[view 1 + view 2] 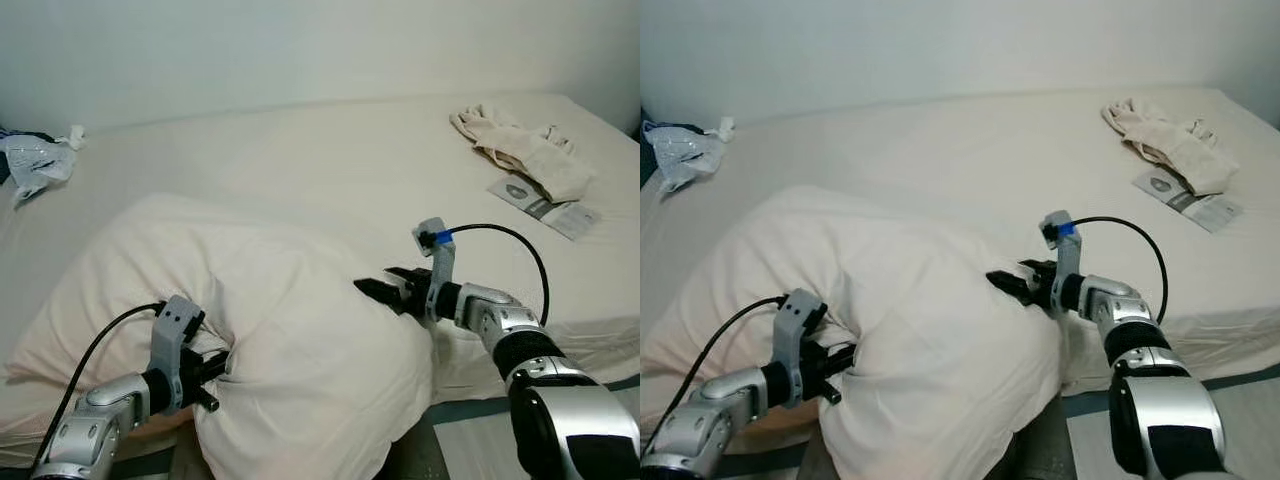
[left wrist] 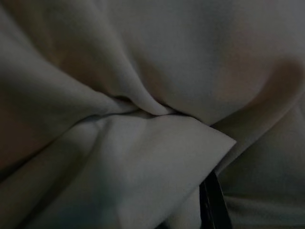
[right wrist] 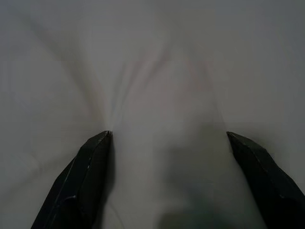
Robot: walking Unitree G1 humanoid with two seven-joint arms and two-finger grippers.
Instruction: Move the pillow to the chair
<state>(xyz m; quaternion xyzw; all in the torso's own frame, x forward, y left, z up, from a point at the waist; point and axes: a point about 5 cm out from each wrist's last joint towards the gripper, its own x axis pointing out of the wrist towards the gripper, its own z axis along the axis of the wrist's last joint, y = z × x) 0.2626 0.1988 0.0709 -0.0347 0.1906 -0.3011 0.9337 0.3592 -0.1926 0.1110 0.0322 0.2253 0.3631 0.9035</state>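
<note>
Left eye view: cream bed carries the big white pillow at its near edge. Left gripper pinches pillow fabric; right gripper, fingers spread, presses its right side.

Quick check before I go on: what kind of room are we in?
Most likely a bedroom. A wide bed with a pale sheet stands against a plain wall, a big pillow lies on it, and crumpled clothing sits near its far corner.
</note>
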